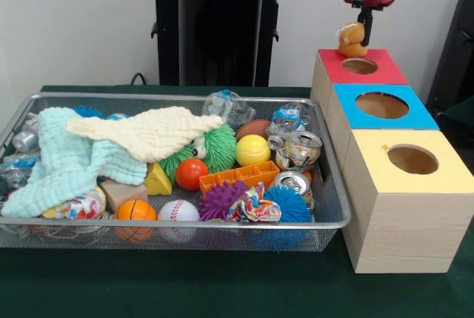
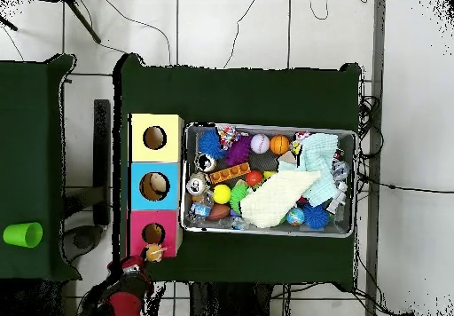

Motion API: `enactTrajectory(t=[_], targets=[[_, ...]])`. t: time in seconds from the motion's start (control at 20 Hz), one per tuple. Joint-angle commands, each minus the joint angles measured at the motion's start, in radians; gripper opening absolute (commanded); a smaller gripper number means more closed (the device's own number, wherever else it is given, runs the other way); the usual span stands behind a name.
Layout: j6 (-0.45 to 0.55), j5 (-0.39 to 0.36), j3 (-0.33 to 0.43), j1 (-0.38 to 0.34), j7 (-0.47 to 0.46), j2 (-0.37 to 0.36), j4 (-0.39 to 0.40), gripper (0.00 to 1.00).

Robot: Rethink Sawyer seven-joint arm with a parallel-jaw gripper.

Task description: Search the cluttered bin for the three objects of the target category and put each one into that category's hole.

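One orange plush toy [image 1: 352,38] hangs pinched in your gripper's [image 1: 362,27] fingers above the red box's back edge, not lined up with the hole.

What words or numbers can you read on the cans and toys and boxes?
None can be read.
Cans: they have printed patterns, but too blurred to read.
Colourful ball: a pattern only, with no clear letters.
Red box, blue box and yellow box: plain tops, no labels.
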Motion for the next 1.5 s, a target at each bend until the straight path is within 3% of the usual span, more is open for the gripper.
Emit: enactTrajectory(t=[0.05, 0.1, 0.15, 0.45, 0.75, 0.95, 1.25, 1.5], targets=[[-0.086, 0.032, 0.045, -0.036, 0.236, 0.081, -0.042, 0.00], [-0.101, 0.009, 0.052, -0.054, 0.241, 0.083, -0.034, 0.00], [-0.111, 0.001, 0.058, -0.064, 0.243, 0.087, -0.031, 1.00], [-0.109, -0.036, 0.088, -0.115, 0.233, 0.088, -0.032, 1.00], [-0.008, -0.046, 0.109, -0.177, 0.159, 0.062, -0.068, 1.00], [0.035, 0.006, 0.087, -0.141, 0.139, 0.066, -0.105, 1.00], [0.097, 0.143, 0.006, -0.011, 0.103, 0.105, -0.185, 1.00], [0.081, 0.158, 0.012, -0.011, 0.118, 0.111, -0.194, 1.00]])
